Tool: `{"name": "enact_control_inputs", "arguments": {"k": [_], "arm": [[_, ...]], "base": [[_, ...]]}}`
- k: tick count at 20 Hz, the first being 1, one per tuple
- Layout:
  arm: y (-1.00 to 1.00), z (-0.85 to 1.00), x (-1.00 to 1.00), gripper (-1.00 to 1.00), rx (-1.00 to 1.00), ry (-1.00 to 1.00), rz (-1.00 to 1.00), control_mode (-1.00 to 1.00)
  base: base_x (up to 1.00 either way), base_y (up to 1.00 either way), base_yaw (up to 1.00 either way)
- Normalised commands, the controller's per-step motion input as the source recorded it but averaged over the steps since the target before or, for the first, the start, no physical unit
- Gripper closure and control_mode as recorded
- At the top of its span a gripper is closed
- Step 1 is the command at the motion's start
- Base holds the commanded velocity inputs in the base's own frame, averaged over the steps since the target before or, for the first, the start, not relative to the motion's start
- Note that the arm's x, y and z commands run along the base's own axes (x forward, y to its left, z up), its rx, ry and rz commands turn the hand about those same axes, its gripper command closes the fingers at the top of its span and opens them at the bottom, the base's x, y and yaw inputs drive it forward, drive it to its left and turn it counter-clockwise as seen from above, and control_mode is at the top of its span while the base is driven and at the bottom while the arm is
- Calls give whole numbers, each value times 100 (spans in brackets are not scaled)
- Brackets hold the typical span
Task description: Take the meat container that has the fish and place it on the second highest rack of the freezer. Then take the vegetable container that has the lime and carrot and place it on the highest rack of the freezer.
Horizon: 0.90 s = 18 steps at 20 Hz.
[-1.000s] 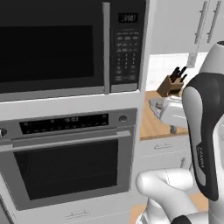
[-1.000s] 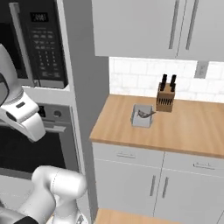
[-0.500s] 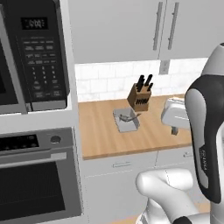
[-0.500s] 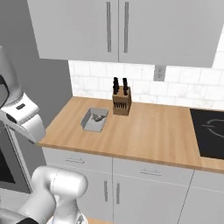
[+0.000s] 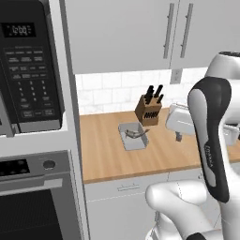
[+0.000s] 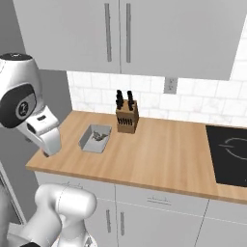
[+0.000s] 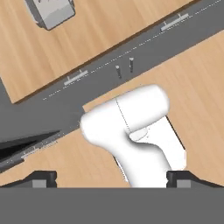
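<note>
**Fish tray on the worktop, pincer held out in front of it**

Cabinets (image 6: 116, 36) with long bar handles hang across the top of the wall, over a pale tiled backsplash. To the left stands the black-fronted column with the microwave (image 5: 28, 70) above the oven (image 5: 33, 197). Below the cabinets runs the wooden worktop (image 6: 159, 154), with grey drawer and door fronts beneath it and a black cooktop (image 6: 229, 154) set into its right end.

A knife block (image 6: 127, 117) with dark handles stands near the backsplash. Just in front of it and slightly to its left sits the grey meat container (image 6: 95, 138), a shallow rectangular tray resting flat on the wood, apart from the block. Inside lies the fish (image 5: 136, 134), slim and silvery-grey, shorter than the tray; I see nothing else in the container.

The pincer (image 7: 111, 180) hangs in front of the worktop, over my own base, well apart from the tray, pointing down. In the hand view its two dark fingertips (image 7: 41, 178) stand wide apart with nothing between them, and a corner of the tray shows at the upper left.
</note>
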Motion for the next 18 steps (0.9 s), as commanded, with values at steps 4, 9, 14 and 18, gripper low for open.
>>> {"name": "enact_control_inputs", "arguments": {"k": [4, 9, 14, 18], "arm": [[2, -70, 100, -100, 0, 5, -38, -100], [0, -71, 100, -100, 0, 10, -34, -100], [8, -61, 100, -100, 0, 6, -15, -100], [13, -52, 99, -100, 0, 0, -7, -100]], "base": [[0, 0, 0], [0, 0, 0], [0, 0, 0], [0, 0, 0]]}}
